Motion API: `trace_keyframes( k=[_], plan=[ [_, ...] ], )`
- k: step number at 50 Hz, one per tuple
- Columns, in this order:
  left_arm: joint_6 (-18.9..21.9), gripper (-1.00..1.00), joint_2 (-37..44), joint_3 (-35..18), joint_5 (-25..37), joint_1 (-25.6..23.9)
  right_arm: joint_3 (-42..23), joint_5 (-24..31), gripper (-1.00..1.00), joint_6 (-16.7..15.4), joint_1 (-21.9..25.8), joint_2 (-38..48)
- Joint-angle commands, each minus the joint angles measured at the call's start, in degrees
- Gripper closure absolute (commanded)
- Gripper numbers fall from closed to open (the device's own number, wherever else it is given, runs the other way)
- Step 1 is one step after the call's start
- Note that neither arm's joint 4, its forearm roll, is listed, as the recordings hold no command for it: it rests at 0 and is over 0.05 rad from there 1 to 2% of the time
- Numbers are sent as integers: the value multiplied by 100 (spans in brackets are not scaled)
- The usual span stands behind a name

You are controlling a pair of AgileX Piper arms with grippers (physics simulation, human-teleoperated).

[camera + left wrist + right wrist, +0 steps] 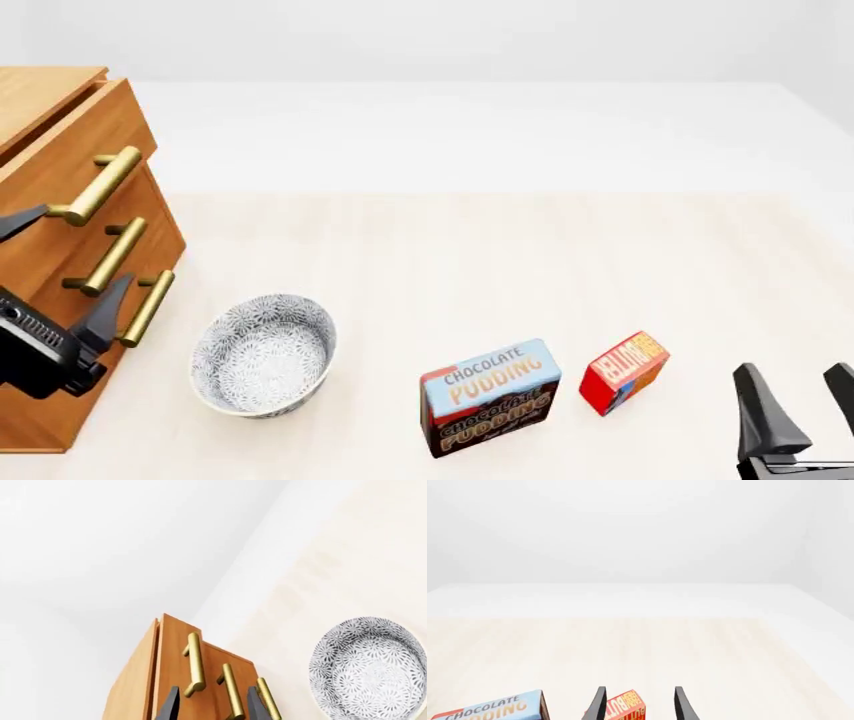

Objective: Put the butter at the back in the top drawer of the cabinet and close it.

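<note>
Here, butter point(622, 370) lying flat, long axis tilted rightward, both arms' fingers spread, empty.

Cabinet point(60, 200) far left; bowl point(263, 353) beside it; pudding box point(489, 396), then butter point(623, 371), rightward

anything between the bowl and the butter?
Front view: the chocolate pudding box stands between the bowl and the butter.
</note>
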Motion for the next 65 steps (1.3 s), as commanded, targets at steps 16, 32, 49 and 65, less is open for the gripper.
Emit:
trace_keyframes(
  k=[16, 32, 49, 65],
  plan=[
    [389, -100, 495, 110, -565, 260, 0, 0, -100, 0, 0, 0],
    [547, -100, 642, 178, -780, 355, 0, 0, -100, 0, 0, 0],
    [754, -100, 940, 149, -1097, 434, 0, 0, -100, 0, 0, 0],
    [825, -100, 1047, 57, -1178, 565, 0, 0, -100, 0, 0, 0]
  ],
)
